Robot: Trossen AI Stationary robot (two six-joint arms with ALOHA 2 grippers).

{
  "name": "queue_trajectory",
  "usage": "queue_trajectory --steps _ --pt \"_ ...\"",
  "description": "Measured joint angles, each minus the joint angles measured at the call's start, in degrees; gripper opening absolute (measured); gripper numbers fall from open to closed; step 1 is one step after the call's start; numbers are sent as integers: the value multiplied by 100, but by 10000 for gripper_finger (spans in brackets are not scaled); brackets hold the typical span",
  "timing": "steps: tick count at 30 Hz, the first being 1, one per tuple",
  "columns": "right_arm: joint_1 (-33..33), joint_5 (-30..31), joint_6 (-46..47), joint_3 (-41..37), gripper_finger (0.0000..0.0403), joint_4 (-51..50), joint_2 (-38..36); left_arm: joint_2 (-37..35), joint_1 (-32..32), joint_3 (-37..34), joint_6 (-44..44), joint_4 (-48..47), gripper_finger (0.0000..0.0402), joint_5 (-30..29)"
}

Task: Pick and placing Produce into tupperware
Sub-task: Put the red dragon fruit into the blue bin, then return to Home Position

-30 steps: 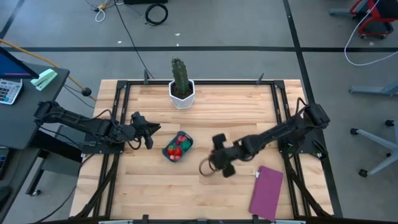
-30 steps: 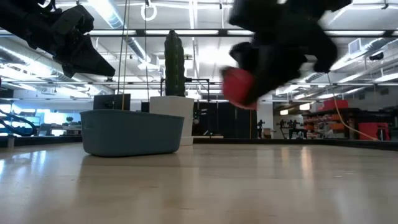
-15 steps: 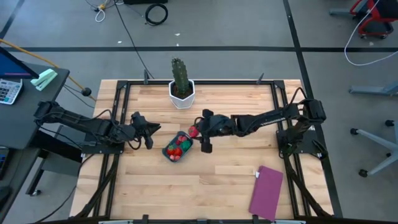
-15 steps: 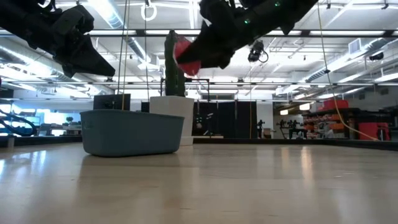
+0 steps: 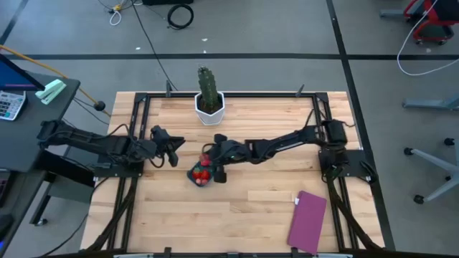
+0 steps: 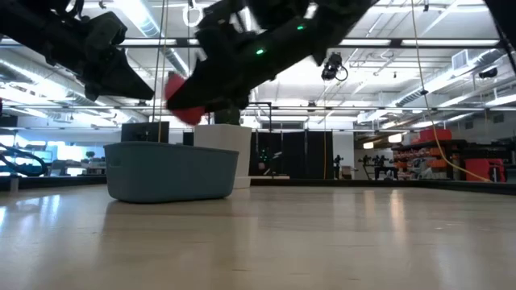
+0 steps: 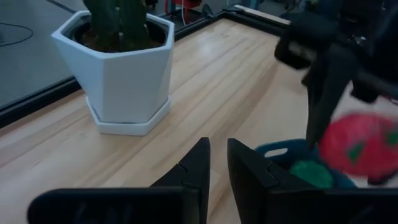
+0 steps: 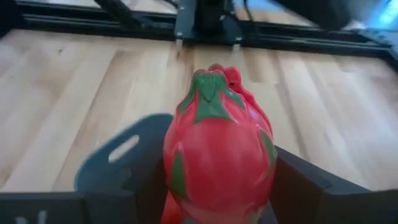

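Observation:
The teal-blue tupperware (image 5: pixel 192 178) sits left of the table's centre with several small red and green produce pieces (image 5: pixel 201 173) in it. Above its right part my right gripper (image 5: pixel 211 162) hangs, shut on a red toy fruit with green leaf tips (image 8: pixel 217 149). The low view shows that fruit (image 6: pixel 182 101) in the air over the tupperware (image 6: pixel 172 171). My left gripper (image 5: pixel 174 147) waits in the air just left of the tupperware, its fingers (image 7: pixel 200 163) nearly together with nothing between them. My right gripper pinches the red fruit by its two flanks (image 8: pixel 268 163), one dark finger (image 8: pixel 303 179) on each side. The fruit's leafy tip (image 8: pixel 208 84) juts forward past the fingers. The fingers come from the table's right, slanting down. The fruit is lifted clear above the tupperware.
A tall green cactus in a white hexagonal pot (image 5: pixel 210 107) stands at the far middle, close behind the tupperware. A flat purple rectangle (image 5: pixel 307 221) lies near the front right corner. Black frame rails (image 5: pixel 141 118) run along the table's left, right and far edges.
My right gripper has swung with the red fruit from the middle-right of the table toward the left edge, ending over the tupperware. Its wrist has turned along the way, and the arm has stretched out. The fruit has stayed in the hold, clear of the table.

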Motion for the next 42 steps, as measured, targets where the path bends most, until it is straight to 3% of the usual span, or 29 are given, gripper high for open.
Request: queue_trajectory --steps 8,30,35,42 --pt "3 -18 0 1113 235 -1117 846 0 65 0 -2 -71 59 0" --pt "14 91 14 1167 262 -1400 856 -1 65 0 -66 -212 60 1" --pt "14 386 19 1161 258 -1816 411 -9 65 0 -32 -209 63 1" --pt "60 449 443 1161 257 -4810 -1234 -229 -29 508 536 -563 51 5"
